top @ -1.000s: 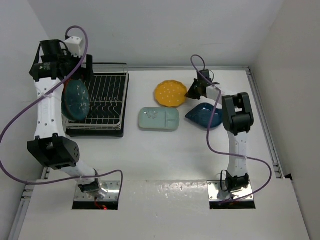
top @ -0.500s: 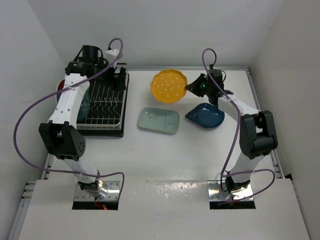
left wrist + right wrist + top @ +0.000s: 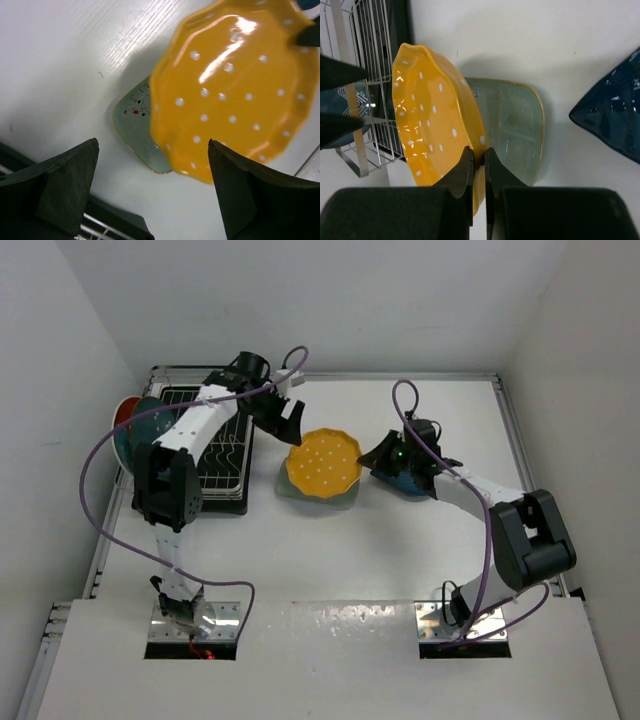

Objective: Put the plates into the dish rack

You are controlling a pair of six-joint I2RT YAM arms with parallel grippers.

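My right gripper (image 3: 479, 155) is shut on the rim of the yellow scalloped dotted plate (image 3: 430, 115), holding it tilted above the pale blue rectangular plate (image 3: 515, 125). From above, the yellow plate (image 3: 323, 462) hangs between the right gripper (image 3: 372, 455) and the left gripper (image 3: 290, 427). The left gripper (image 3: 152, 185) is open, and the yellow plate (image 3: 235, 90) lies just beyond its fingers (image 3: 65, 180), untouched. The dark blue leaf plate (image 3: 615, 110) lies to the right. The dish rack (image 3: 215, 465) holds a dark teal plate (image 3: 150, 425) and a red plate (image 3: 120, 412) at its left end.
The pale blue plate (image 3: 288, 487) is mostly covered by the yellow one in the top view. The right arm crosses over the leaf plate (image 3: 402, 481). The rack's wire edge (image 3: 375, 75) stands just left of the yellow plate. Walls close in the table at back and sides.
The right arm has carried the yellow plate from the back of the table forward and left, over the pale blue plate. The left arm swung right from the rack toward it, jaws open.
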